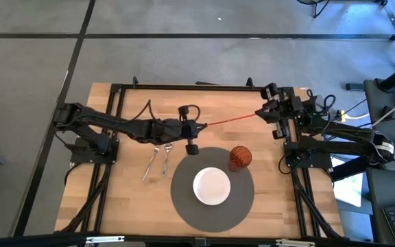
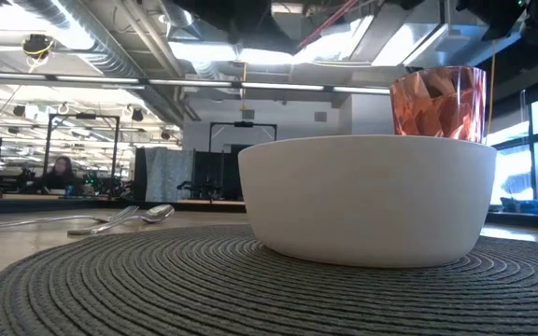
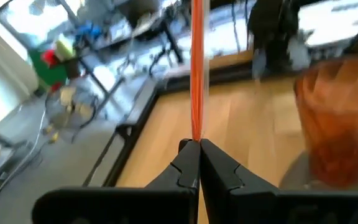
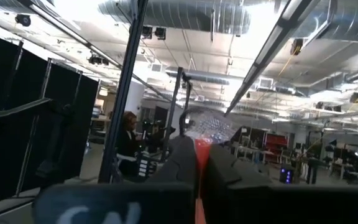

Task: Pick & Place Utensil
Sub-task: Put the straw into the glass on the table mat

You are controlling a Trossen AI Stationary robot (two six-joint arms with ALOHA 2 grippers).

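Both grippers pinch one red straw-like utensil (image 1: pixel 228 121) stretched between them: the left gripper (image 3: pixel 198 163) clamps one end, the right gripper (image 1: pixel 260 113) the other. A fork (image 1: pixel 151 161) and spoon (image 1: pixel 166 156) lie just below the left gripper, beside the round placemat (image 1: pixel 184 206).

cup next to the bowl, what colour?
Translucent orange-red cup, standing behind the white bowl; clearest in the low view.

bowl (image 1: pixel 211 186) and cup (image 1: pixel 239 157) on mat (image 1: pixel 184 206); fork (image 1: pixel 150 163) and spoon (image 1: pixel 166 158) left of it.
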